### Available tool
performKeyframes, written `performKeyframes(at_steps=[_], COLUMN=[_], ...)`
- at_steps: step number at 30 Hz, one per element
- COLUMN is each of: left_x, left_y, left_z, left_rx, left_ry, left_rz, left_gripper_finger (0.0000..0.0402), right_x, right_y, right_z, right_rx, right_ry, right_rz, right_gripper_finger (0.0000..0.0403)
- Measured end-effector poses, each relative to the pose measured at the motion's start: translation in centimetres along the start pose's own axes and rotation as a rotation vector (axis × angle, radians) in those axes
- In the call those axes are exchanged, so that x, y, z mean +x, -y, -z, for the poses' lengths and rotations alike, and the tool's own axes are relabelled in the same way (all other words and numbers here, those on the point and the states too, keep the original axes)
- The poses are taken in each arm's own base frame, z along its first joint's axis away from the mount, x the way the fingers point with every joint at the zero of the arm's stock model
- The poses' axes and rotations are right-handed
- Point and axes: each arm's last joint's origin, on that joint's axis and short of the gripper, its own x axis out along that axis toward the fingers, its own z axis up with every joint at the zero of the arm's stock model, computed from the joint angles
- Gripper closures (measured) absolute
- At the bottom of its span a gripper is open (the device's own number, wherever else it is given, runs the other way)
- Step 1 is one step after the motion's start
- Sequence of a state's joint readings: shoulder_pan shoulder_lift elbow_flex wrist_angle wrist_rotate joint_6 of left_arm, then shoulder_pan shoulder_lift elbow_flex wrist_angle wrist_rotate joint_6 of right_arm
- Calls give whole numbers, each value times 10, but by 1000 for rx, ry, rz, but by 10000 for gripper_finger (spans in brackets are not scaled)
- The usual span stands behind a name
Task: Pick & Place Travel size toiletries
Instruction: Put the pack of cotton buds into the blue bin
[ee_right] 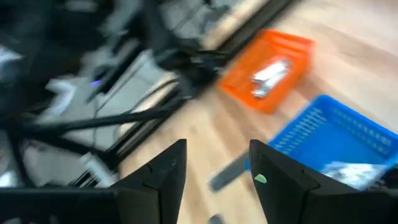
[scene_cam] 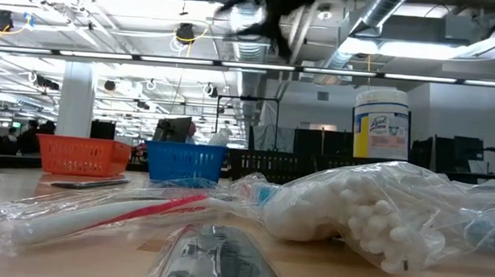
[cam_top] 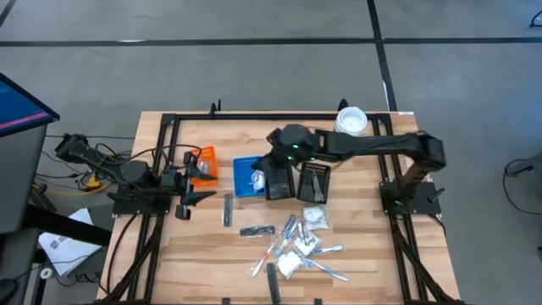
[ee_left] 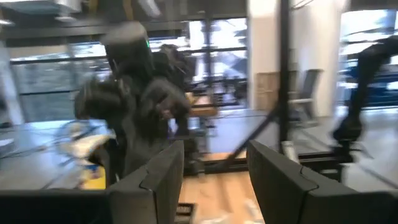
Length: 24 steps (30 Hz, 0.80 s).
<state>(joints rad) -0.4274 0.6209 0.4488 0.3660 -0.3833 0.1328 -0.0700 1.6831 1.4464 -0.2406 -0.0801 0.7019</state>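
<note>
The travel size toiletries (cam_top: 298, 244) lie heaped on the wooden table near its front edge. In the low view a bag of cotton swabs (scene_cam: 354, 208) and a clear-wrapped stick (scene_cam: 99, 216) lie closest. A silvery sachet (ee_right: 268, 73) lies in the orange bin (ee_right: 249, 93), and a pale packet (ee_right: 349, 172) lies in the blue bin (ee_right: 336, 134). My right gripper (ee_right: 217, 152) hangs open and empty above the blue bin (cam_top: 247, 176). At the table's left edge, beside the orange bin (cam_top: 203, 163), my left gripper (ee_left: 214, 152) is open and empty, pointing about level.
A black bin (cam_top: 315, 182) stands right of the blue one. A white tub (cam_top: 350, 120) stands at the back right. A silvery sachet (cam_top: 228, 209) and a dark piece (cam_top: 257, 230) lie apart from the heap. The black frame rails (cam_top: 161, 169) border the table.
</note>
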Motion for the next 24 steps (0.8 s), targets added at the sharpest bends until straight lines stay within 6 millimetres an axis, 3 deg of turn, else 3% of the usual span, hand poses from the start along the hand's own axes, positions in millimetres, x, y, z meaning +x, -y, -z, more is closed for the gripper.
performKeyframes(at_steps=[5, 10, 16, 21, 24], left_x=[0, 1, 10, 19, 30], left_y=[4, 6, 10, 15, 24], left_z=[-1, 0, 8, 20, 38], left_rx=[-63, -129, -127, -146, -164], left_ry=[15, 12, -33, -105, -206], left_rz=[127, 177, 205, 208, 269], left_gripper_finger=[232, 241, 254, 261, 264], right_x=[-36, -50, -42, -30, -24], right_y=[-44, -83, -111, -117, -114], right_z=[18, 50, 110, 160, 190], right_rx=[-106, -174, -248, -216, -210], right_ry=[-23, -87, -276, -413, -466], right_rz=[-110, -224, -239, -112, 25], right_gripper_finger=[237, 249, 268, 286, 294])
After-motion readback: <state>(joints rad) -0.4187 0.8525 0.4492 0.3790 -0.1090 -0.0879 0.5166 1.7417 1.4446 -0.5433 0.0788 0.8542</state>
